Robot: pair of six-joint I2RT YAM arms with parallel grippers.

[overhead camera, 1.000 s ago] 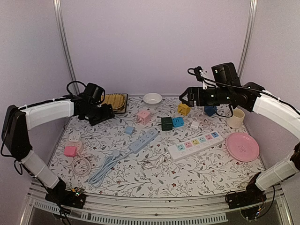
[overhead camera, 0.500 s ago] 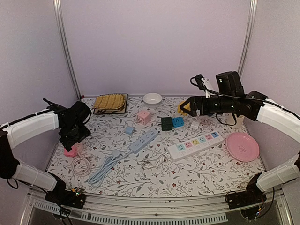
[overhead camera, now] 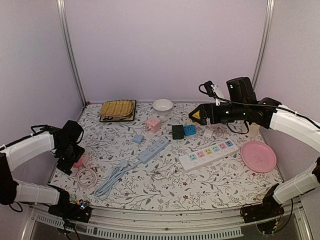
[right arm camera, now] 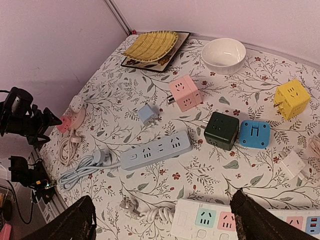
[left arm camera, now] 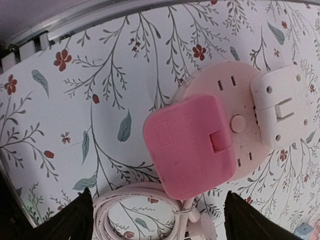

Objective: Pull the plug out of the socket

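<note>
Pink plug (left arm camera: 187, 145), square, seated in the round pale-pink socket (left arm camera: 235, 95) at the left edge of the floral worktop (overhead camera: 150, 185). A white plug (left arm camera: 282, 107) occupies the same socket just beside it. A coiled pink cord (left arm camera: 135, 200) lies against the socket's near side. My left claw (left arm camera: 162, 225) hovers above the pink plug, its two dark fingers spread wide to either side and holding nothing. My right claw (right arm camera: 167, 225) is raised over the far right of the worktop, well apart from the socket. It is likewise spread wide and empty. Its wrist view takes in a blue power strip (right arm camera: 156, 150), a dark green cube socket (right arm camera: 221, 130) and a blue cube socket (right arm camera: 255, 134) just beside the green one.
</note>
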